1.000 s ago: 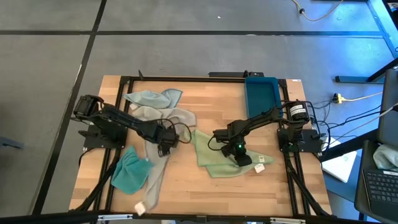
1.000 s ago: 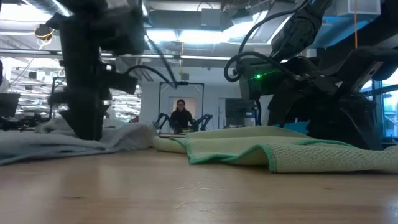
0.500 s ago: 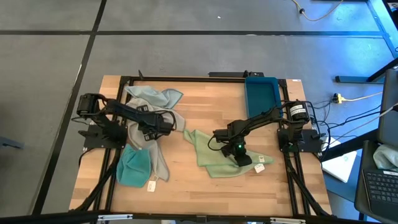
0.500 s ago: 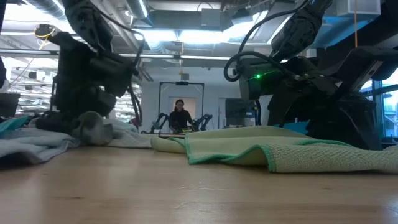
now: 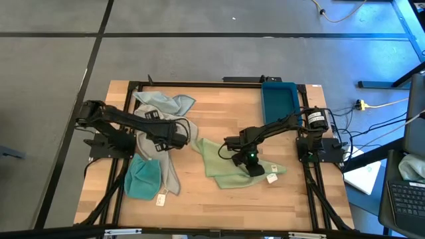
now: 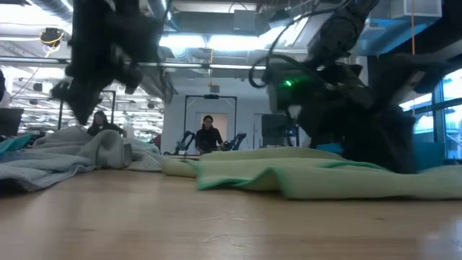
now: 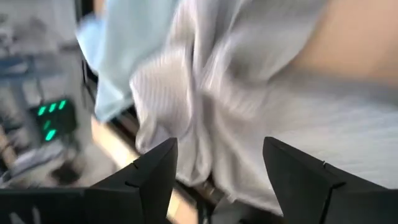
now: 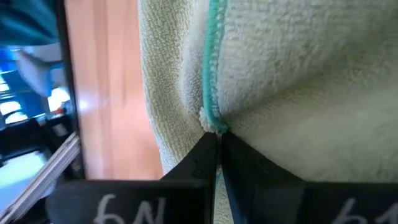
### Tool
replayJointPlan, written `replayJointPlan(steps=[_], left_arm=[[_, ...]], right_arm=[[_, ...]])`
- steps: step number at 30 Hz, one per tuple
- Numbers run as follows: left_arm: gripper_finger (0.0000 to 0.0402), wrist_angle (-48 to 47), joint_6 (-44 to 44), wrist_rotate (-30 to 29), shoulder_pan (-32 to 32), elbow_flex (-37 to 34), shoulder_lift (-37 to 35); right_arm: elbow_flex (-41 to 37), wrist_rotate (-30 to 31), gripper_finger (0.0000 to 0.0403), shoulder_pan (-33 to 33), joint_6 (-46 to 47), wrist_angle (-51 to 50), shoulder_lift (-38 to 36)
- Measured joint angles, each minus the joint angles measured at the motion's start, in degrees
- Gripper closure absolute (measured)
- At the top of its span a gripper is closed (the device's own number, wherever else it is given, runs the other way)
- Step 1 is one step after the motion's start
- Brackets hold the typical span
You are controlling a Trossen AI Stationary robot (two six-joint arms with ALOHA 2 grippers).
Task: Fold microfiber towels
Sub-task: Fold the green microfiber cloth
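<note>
Pale green microfiber towel (image 5: 229,169): was dragged leftward, hem pinched in closed right pincer (image 5: 254,168).
Left pincer (image 5: 180,138): was partly open, empty, over grey cloths (image 5: 159,129).

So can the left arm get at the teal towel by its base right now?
Probably yes. The left gripper is open and empty, and the teal towel lies uncovered beside the grey towel, close to that arm.

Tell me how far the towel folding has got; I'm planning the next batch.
Done: nothing looks neatly folded. In hand: the right gripper is shut on the pale green towel. The open left gripper is by the grey towel. Left: the grey, pale blue and teal towels lie crumpled.
</note>
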Motion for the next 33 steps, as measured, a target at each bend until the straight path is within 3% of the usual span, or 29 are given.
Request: replayJointPlan(steps=[3,6,9,12,21,33], left_arm=[[0.017,4.1,-0.8,-2.3,-4.8,4.6,-2.2],[0.017,18.7,6.7,-3.2,-10.4,6.3,-4.6],[0.017,35.2,17.6,-0.5,-15.4,5.7,-5.0],[0.017,45.5,22.6,2.8,-17.6,4.4,-3.6],[0.017,59.6,21.2,11.4,-17.2,-1.8,5.3],[0.017,65.1,24.4,13.2,-16.2,-2.0,14.9]], right_arm=[[2.8,-0.1,0.0377,0.0,-0.3,-1.4,0.0],[5.1,0.0,0.0377,0.0,-0.4,-2.3,0.0],[6.7,1.7,0.0377,0.0,-0.5,-2.9,0.0],[8.2,4.4,0.0377,0.0,-0.4,-3.1,-0.4],[8.7,11.5,0.0377,0.6,1.6,-3.1,-7.7],[8.6,15.4,0.0377,0.7,4.1,-4.5,-9.8]])
